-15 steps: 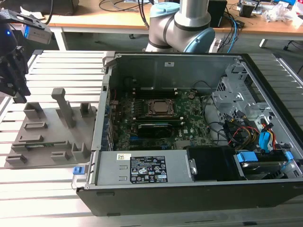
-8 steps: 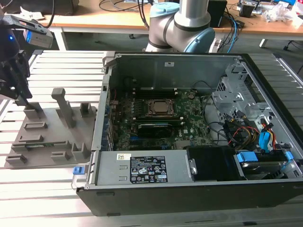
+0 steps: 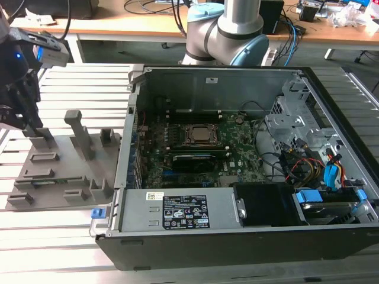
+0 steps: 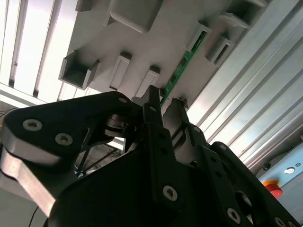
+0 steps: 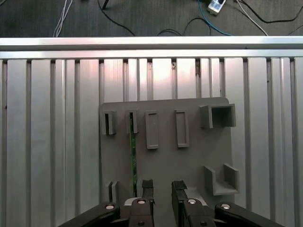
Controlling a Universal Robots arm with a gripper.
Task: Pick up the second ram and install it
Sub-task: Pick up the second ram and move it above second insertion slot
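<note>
At the lower edge of the exterior view, the slatted aluminium table (image 3: 53, 242) carries an open computer case (image 3: 331, 177). The power supply (image 3: 177, 211) sits along the case's nearest wall. Left of the case in that frame, the grey fixture plate (image 3: 77, 151) lies flat on the slats.

The gripper (image 3: 28, 121) hangs over the plate's left part. Both wrist views show its fingers parted, with a clear gap and nothing clamped between them (image 5: 162, 185).

The second ram (image 5: 134, 156) stands on edge in a slot of the fixture plate and reads as a thin green strip. In the first wrist view its end lies just beside one fingertip (image 5: 147, 185), outside the gap. Contact cannot be determined. In the second wrist view the second ram (image 4: 182, 66) runs away from the finger ends across the plate.

Deeper inside the case lies the motherboard (image 3: 237, 157) with its CPU socket (image 3: 200, 135). Beyond the case stands the arm's base (image 3: 228, 29), and behind that a wooden desk (image 3: 136, 26).
</note>
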